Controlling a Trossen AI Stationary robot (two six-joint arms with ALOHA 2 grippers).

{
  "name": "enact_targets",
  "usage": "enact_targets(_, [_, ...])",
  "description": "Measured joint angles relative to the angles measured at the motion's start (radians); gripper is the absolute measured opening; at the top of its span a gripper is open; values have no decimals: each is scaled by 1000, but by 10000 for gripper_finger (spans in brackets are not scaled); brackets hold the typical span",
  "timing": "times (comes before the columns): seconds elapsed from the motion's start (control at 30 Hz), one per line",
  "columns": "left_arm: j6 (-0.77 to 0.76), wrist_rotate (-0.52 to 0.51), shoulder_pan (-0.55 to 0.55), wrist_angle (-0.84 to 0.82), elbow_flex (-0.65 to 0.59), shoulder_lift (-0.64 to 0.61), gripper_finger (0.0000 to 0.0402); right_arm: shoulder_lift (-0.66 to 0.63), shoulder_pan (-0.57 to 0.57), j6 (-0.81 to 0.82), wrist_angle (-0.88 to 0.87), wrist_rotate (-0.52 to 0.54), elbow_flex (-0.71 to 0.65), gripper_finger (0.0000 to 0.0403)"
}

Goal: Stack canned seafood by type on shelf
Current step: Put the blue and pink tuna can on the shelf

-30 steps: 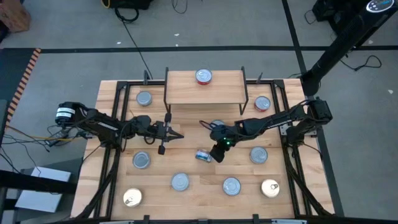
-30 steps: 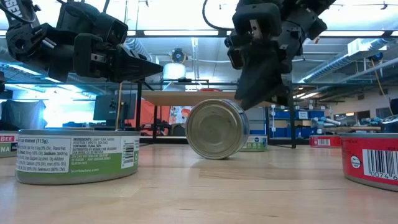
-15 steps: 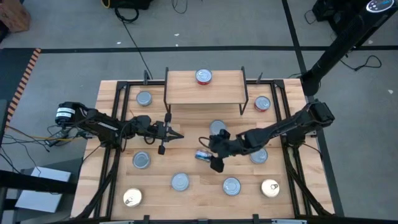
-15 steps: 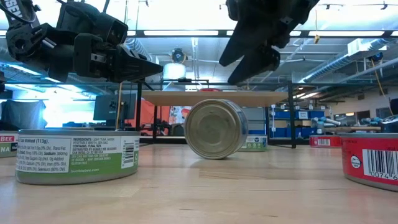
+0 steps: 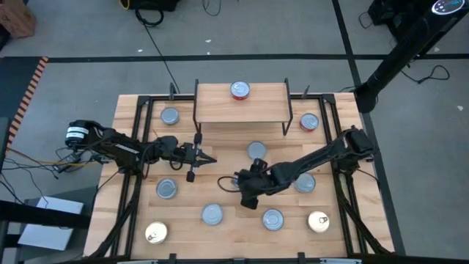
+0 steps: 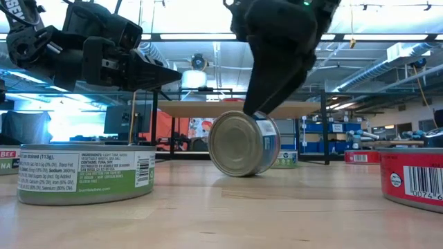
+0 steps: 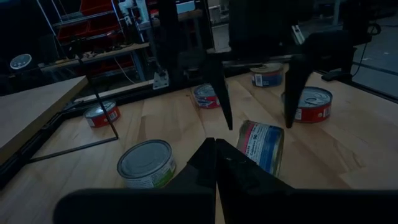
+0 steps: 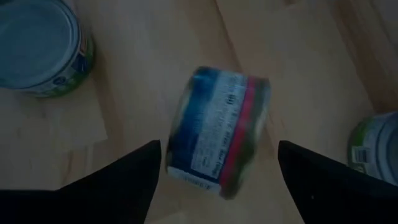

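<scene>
Starting on the left, our left gripper [image 5: 206,158] hangs above the bench [image 5: 220,235] with its fingers pressed together and nothing between them, pointing across toward the middle; a silver-topped tin [image 5: 166,188] lies just below and behind it, on the side toward the bench's near edge. This arm looks to be waiting. Moving right, our right gripper [image 8: 219,163] is the one at work: its fingers stand wide apart and straddle a tin on its edge [image 8: 217,157], blue-and-red label facing up toward the wrist, rim toward the bench. In the low view that tin [image 6: 243,143] balances on its rim directly beneath the gripper, and we cannot tell whether a fingertip touches it there. We judge the step in hand to be picking up this one tin for the stacks. The next move calls for lowering so the fingers flank the tin's flat faces, then closing gently, since a tin on its rim may roll away under a nudge. The right arm reaches in low from the far right side of the bench, elbow stretched, wrist tipped downward. Beyond the gripper stands the shelf [image 5: 220,110], carrying a single red-labelled tin [image 5: 239,90]; more tins lie scattered around on the bench.
</scene>
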Motion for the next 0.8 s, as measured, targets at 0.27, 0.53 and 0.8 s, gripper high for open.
enact_targets(0.27, [-2, 0, 0, -12, 0, 0, 7, 48, -3, 72, -67, -10, 101, 337])
enact_targets(0.53, [-2, -1, 0, -14, 0, 0, 7, 47, -19, 152, -144, -22, 94, 329])
enact_targets(0.8, [-2, -1, 0, -14, 0, 0, 7, 47, -40, 153, -220, -23, 93, 319])
